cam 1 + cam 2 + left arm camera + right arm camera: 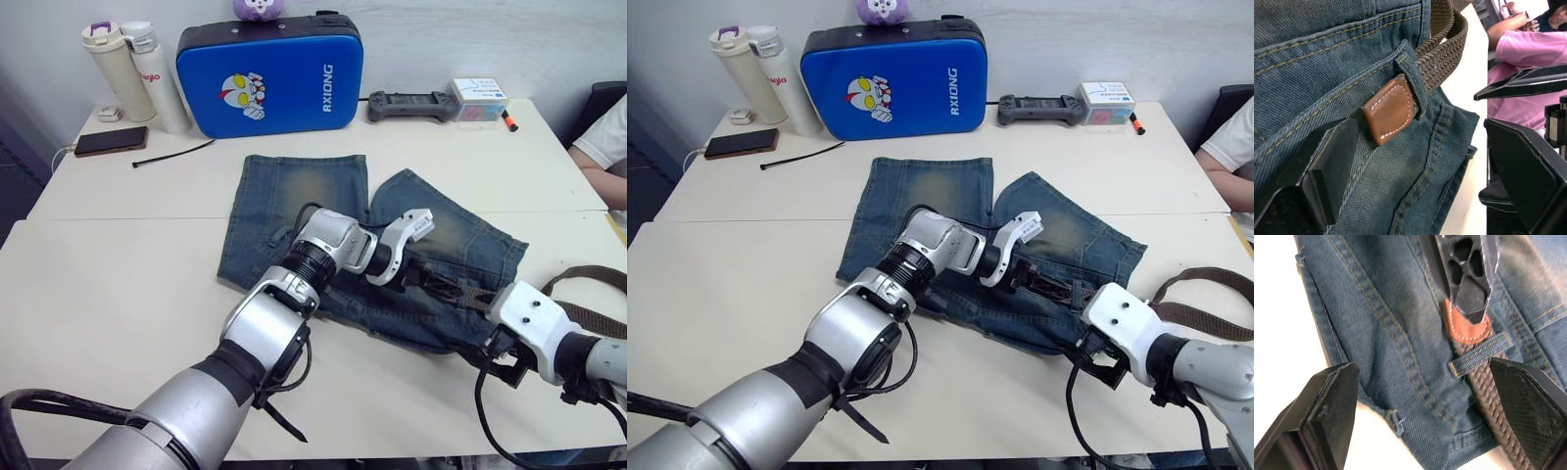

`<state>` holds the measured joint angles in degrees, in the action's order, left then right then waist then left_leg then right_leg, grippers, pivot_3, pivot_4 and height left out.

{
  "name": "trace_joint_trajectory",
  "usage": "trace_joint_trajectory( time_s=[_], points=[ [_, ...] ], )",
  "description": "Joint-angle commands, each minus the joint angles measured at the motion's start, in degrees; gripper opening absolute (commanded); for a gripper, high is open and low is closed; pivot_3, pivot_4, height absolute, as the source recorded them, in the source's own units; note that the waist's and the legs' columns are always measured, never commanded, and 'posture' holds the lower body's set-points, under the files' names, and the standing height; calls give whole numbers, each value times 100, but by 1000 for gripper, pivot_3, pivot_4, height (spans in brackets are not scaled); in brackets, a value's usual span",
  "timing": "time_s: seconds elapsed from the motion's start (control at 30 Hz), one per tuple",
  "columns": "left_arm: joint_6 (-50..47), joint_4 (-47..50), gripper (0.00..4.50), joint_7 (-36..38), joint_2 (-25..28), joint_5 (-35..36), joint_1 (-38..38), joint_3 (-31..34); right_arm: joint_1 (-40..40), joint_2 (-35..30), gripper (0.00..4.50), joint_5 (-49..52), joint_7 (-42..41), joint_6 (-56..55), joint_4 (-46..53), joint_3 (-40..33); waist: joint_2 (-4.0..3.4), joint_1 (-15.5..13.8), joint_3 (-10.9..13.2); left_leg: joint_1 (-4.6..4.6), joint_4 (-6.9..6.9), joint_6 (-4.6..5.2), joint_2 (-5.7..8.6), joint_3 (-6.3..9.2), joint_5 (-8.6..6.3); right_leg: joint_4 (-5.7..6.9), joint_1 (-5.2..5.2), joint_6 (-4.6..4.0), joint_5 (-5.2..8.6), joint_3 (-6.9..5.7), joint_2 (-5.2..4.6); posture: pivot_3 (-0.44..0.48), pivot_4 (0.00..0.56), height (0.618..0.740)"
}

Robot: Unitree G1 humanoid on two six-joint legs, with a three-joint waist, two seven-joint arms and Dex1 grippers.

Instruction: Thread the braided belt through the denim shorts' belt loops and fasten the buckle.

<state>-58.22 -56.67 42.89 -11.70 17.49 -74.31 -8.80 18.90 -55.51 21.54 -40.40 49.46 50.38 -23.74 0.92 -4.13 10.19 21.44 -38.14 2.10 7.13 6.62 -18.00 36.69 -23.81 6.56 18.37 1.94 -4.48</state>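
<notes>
Blue case, 2 bottles, phone

1 denim shorts, 1 braided belt, 2 bottles, 1 phone.

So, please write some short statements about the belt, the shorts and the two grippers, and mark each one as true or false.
1. The leather tip of the braided belt has passed under one belt loop. True.
2. The left gripper is shut on the leather tip. False: its fingers stand open on either side, and the tip lies free between them.
3. The denim shorts hang over the table edge. False: they lie flat on the white table.
4. The right gripper is open over the waistband. True.
5. A blue case stands behind the shorts. True.
6. The black cable tie lies on the shorts. False: it lies on the table, apart from them.
</notes>
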Motion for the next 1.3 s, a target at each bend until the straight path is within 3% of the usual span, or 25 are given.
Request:
trace_joint_trajectory(
  time_s=[0.03,0.13,0.17,0.23,0.47,0.5,0.53,0.8,1.13,1.3],
  points=[
    [251,-157,4500,-94,-152,-89,-162,168,200,55,4479,88,-21,97,952,-460,0,0,0,0,0,0,0,0,0,0,0,0,0,1,0,0,150,740],
    [352,-304,4500,-171,-190,-103,-211,327,447,55,4479,238,-114,87,962,-858,0,-5,0,1,-1,0,0,-2,0,1,0,0,0,1,0,0,150,740],
    [390,-353,4096,-199,-201,-106,-225,379,567,72,4500,295,-143,93,962,-1044,1,-5,0,0,-1,0,0,-3,0,3,-1,0,0,2,0,0,150,740],
    [449,-423,3754,-216,-212,-128,-234,439,826,98,4500,359,-235,88,962,-1408,1,-8,1,0,-1,0,0,-4,0,4,-1,0,0,2,0,0,150,740],
    [442,-494,839,-142,-227,-141,-334,618,1325,118,4500,292,-445,-3,931,-2043,2,-16,1,-1,0,0,0,-6,0,6,-1,0,0,5,0,0,150,740],
    [401,-457,259,-115,-209,-133,-358,635,1327,105,4500,264,-470,-25,898,-2047,2,-16,1,-1,0,0,0,-7,0,6,-1,0,0,6,0,0,150,740],
    [342,-400,61,-81,-163,-123,-388,651,1323,76,4500,235,-499,-57,859,-2033,2,-14,1,-1,0,0,0,-7,0,6,-1,0,0,6,0,0,150,740],
    [-226,324,61,38,430,-178,-389,541,940,-141,4500,152,-593,-351,470,-1503,2,47,1,-2,2,-4,-1,-14,0,18,-9,0,0,12,1,0,150,740],
    [-1752,2539,61,-150,1710,-13,668,359,141,-423,4500,-58,-678,-748,-182,-559,-1,162,0,-1,2,-7,-1,-13,2,28,-18,0,0,18,3,0,150,740],
    [-2297,3385,61,-382,1968,186,1118,439,-204,-466,4500,-122,-718,-857,-397,-189,-1,103,-1,0,-2,-7,0,-12,3,30,-20,-1,0,18,2,0,150,740]
  ],
)
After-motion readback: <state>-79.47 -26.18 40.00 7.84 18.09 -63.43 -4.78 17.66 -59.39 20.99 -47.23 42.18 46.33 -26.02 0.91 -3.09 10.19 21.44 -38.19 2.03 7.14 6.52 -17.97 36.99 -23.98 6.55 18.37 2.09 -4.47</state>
